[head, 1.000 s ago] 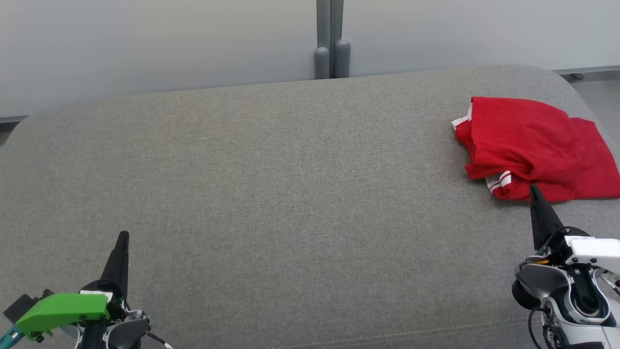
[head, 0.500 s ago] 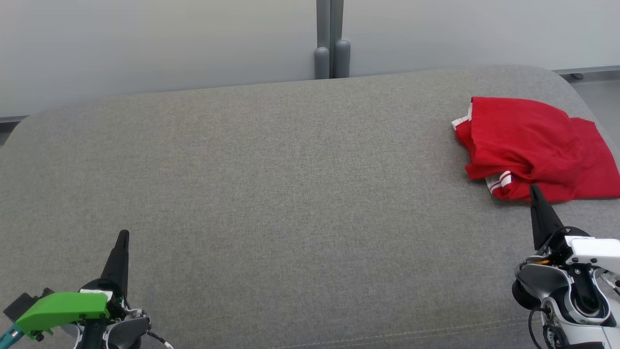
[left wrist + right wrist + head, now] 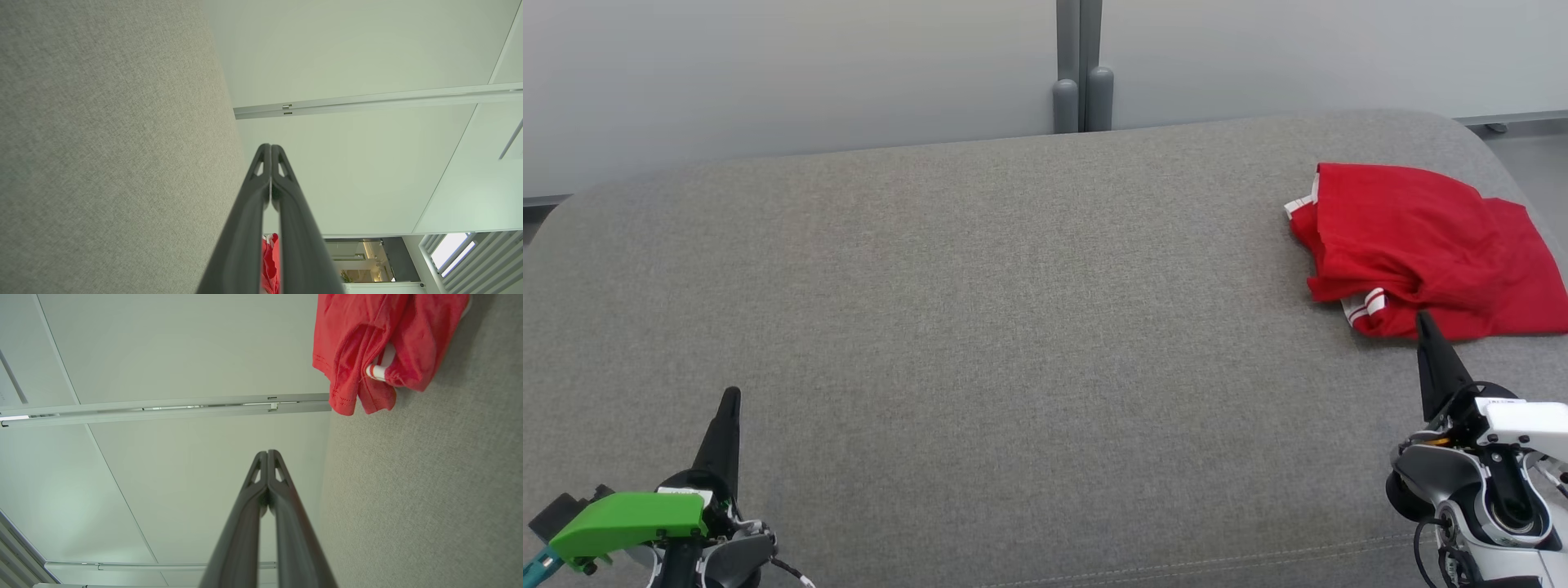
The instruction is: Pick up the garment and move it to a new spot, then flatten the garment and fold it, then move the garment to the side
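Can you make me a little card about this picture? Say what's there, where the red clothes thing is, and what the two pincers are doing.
Surface: grey fabric cushion
Garment: red garment with white-striped trim, rumpled, at the cushion's far right
Left pincer: shut, holding nothing, near left corner, far from the garment
Right pincer: shut, holding nothing, tip close to the garment's near edge, not touching
Behind: pale wall panels

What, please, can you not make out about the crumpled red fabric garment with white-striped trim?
Head view: the picture's right edge cuts off the crumpled red fabric garment; its own folds hide its type.
Left wrist view: the shut left gripper hides all but a red sliver.
Right wrist view: the top edge crops it.
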Available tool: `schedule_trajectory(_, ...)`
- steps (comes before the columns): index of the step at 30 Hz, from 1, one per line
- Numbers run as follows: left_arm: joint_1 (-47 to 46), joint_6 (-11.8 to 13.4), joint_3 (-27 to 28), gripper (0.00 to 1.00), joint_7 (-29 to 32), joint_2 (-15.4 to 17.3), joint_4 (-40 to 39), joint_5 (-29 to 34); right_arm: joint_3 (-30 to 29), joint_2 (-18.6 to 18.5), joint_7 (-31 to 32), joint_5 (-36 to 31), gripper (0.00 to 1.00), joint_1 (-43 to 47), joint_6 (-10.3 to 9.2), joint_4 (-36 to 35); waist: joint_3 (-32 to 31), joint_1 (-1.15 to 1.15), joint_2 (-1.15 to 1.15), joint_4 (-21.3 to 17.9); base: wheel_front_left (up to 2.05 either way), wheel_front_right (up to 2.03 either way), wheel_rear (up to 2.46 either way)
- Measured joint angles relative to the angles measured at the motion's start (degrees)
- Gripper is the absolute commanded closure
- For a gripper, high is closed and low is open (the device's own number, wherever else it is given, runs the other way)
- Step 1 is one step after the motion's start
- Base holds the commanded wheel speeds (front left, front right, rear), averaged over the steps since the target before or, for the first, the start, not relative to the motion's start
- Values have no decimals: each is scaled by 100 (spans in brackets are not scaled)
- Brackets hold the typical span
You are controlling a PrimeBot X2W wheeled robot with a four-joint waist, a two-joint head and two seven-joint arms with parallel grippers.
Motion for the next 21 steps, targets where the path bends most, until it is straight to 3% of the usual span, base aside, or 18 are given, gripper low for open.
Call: schedule_trajectory(21, 0, 0, 4, 100, 0, -1, -3, 0, -13, 4, 0, 0, 100, 0, 0, -1, 1, 0, 0, 0, 0, 0, 0)
